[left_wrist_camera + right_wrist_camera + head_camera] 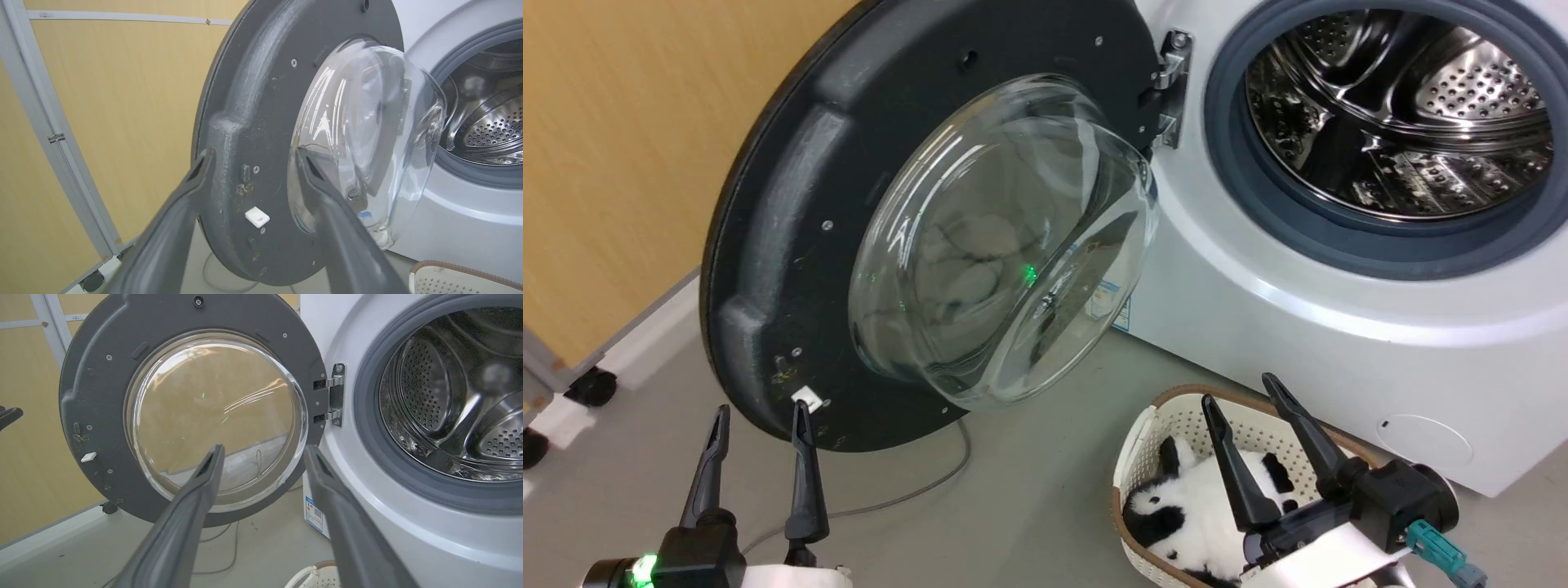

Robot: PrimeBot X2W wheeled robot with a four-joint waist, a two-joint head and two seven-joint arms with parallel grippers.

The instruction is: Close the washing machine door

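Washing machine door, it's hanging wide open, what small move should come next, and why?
Probably ease the left end effector around the free edge of the washing machine door, to push from behind: it stands open just short of that edge, and the hinge sits opposite.

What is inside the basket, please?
A fluffy black-and-white plush lies in the basket. The right hand covers part of it, and whatever is underneath cannot be seen.

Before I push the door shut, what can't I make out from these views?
Outer face of the washing machine door: turned away in all views.
Door's top: cut off by head view's upper edge.
Text on the blue label: too small, right wrist view.
Contents of the basket: partly covered by right gripper, head view.
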